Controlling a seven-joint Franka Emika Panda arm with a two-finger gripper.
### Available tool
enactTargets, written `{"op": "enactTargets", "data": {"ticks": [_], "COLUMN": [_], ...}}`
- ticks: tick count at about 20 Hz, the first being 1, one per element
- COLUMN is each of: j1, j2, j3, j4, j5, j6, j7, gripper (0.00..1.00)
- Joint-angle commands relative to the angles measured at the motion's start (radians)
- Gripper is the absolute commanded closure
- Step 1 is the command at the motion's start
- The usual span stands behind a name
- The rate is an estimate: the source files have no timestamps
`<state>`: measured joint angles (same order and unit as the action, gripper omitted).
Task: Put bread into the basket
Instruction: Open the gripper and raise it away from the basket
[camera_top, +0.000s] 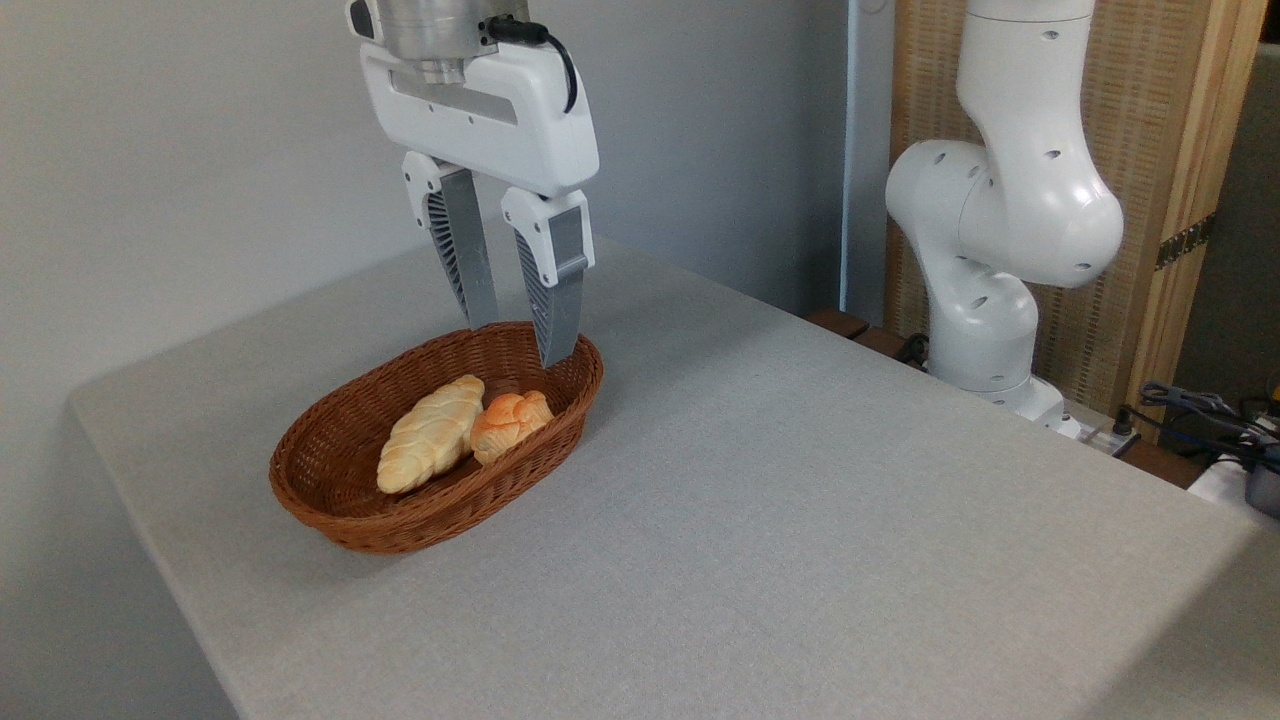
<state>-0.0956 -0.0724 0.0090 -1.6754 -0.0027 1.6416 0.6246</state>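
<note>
The bread (510, 422), a small orange-golden knotted bun, lies inside the brown wicker basket (330, 505) toward its far right end. Beside it on the left rests a paler braided loaf (430, 433). My gripper (518, 343) hangs above the basket's far end, a short way over the bun, open with nothing between its grey ribbed fingers (556, 300).
The basket sits on the left part of a grey cloth-covered table (800, 500), close to its left edge. The arm's white base (1000, 250) stands beyond the table's far right edge, with cables (1200, 420) further right.
</note>
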Motion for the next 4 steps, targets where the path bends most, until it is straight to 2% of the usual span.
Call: {"op": "enactTargets", "data": {"ticks": [1, 4], "j1": [-0.007, -0.007], "j2": [0.017, 0.022], "j3": [0.009, 0.011], "j4": [0.029, 0.031], "j5": [-0.017, -0.017], "j6": [-0.039, -0.039], "j7": [0.006, 0.017], "gripper": [0.00, 0.00]}}
